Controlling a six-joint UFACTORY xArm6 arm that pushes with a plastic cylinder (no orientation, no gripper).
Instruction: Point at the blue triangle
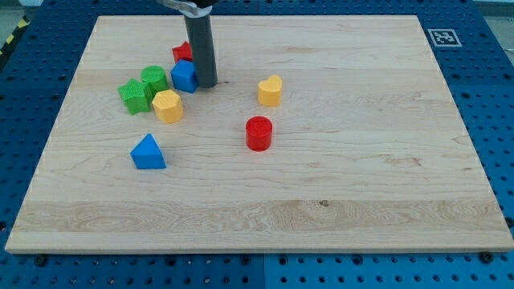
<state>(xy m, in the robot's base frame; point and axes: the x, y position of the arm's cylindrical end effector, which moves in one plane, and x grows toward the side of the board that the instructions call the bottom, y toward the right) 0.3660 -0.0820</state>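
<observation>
1. The blue triangle (148, 152) sits alone toward the view's lower left of the wooden board (361, 185), untouched.
2. Above it cluster a yellow block (168, 105), two green blocks (143, 88), a blue block (184, 77) and a red block (182, 52).
3. My tip (206, 83), a plain rod with nothing to open or close, rests just beside that blue block, well apart from the triangle.
4. The pointing looks not yet done; the tip must travel down-left.

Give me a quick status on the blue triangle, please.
My tip beside blue block, at cluster near view's top. Blue triangle untouched, toward view's bottom left. Yellow block roughly between tip and triangle.
</observation>
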